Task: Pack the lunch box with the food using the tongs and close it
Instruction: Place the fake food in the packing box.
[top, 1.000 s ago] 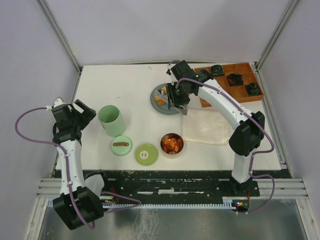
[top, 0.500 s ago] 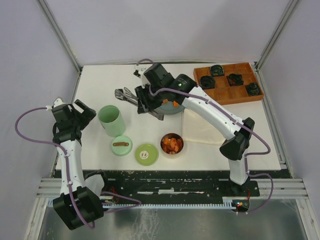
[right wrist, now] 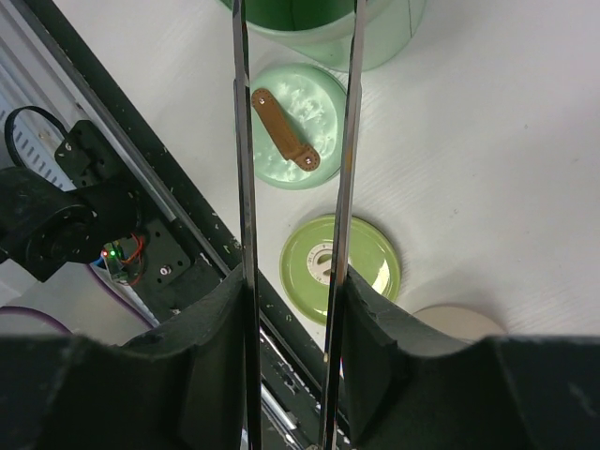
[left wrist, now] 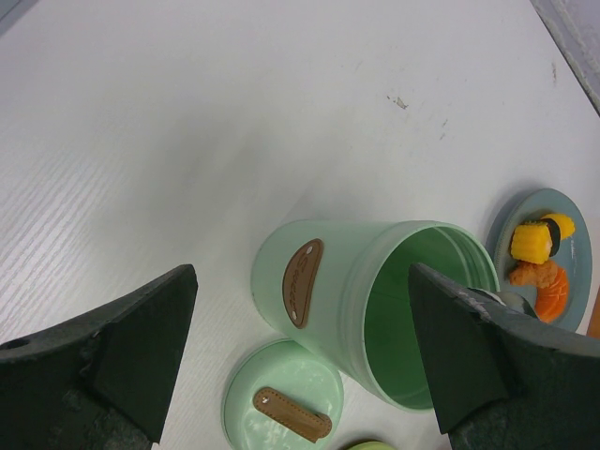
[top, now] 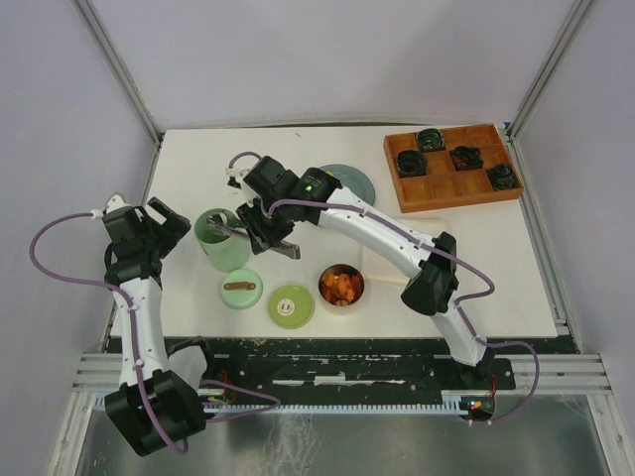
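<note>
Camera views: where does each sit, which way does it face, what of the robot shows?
Top external: above and behind the robot, facing down at the table; both arms show.
Left wrist: on the left arm, facing down at the mint-green canister between its open fingers.
Right wrist: on the right arm, looks down along the tongs its fingers clamp.
Shared: both wrist views show the brown-handled flat lid.

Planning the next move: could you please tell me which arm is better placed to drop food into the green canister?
Right, I think: the right tool grips the tongs, which point at the open canister. The left tool is open, holding nothing, beside the canister.
</note>
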Controlling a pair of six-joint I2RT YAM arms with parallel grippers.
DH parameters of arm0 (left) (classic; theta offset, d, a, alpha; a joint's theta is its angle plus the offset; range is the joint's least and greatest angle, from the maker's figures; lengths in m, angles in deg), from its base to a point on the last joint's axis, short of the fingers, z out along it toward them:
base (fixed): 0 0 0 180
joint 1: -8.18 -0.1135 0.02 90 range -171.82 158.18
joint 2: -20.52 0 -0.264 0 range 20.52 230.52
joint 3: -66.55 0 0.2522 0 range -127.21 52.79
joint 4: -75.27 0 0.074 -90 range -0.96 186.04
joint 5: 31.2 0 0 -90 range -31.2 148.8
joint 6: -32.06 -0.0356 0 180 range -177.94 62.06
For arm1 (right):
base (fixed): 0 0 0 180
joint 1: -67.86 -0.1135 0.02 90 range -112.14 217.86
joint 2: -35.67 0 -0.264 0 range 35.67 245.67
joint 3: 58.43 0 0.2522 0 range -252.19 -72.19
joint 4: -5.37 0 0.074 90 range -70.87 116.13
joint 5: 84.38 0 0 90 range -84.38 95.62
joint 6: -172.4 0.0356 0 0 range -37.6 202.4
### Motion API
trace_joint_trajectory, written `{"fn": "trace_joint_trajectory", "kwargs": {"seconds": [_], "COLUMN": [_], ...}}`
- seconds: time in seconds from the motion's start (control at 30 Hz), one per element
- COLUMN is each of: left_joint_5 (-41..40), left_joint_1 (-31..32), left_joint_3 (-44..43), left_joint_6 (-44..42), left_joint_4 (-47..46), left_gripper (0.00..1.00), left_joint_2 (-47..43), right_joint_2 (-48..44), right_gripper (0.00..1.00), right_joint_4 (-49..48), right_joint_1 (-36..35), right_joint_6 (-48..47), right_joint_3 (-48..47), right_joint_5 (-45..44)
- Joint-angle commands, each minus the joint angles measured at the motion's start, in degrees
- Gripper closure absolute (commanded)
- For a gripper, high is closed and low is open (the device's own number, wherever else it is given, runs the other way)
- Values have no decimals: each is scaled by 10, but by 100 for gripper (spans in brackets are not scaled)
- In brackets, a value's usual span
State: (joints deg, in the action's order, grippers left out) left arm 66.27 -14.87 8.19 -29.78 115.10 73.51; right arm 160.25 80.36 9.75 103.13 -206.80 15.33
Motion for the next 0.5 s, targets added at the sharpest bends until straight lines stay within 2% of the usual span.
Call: {"fn": "trace_joint_trajectory", "kwargs": {"seconds": [0.0,0.47], "left_joint_5": [-9,-7], "left_joint_1": [-2,-2], "left_joint_3": [-4,-3], "left_joint_6": [12,12], "left_joint_4": [-17,-18], "left_gripper": [1,1], "left_joint_2": [-1,1], "right_joint_2": [4,13], "right_gripper": [59,52], "right_joint_4": [-1,7], "right_joint_1": [-7,-11], "right_joint_6": [-23,-29], "right_joint_3": [-52,-65], "right_joint_5": [-22,-26]}}
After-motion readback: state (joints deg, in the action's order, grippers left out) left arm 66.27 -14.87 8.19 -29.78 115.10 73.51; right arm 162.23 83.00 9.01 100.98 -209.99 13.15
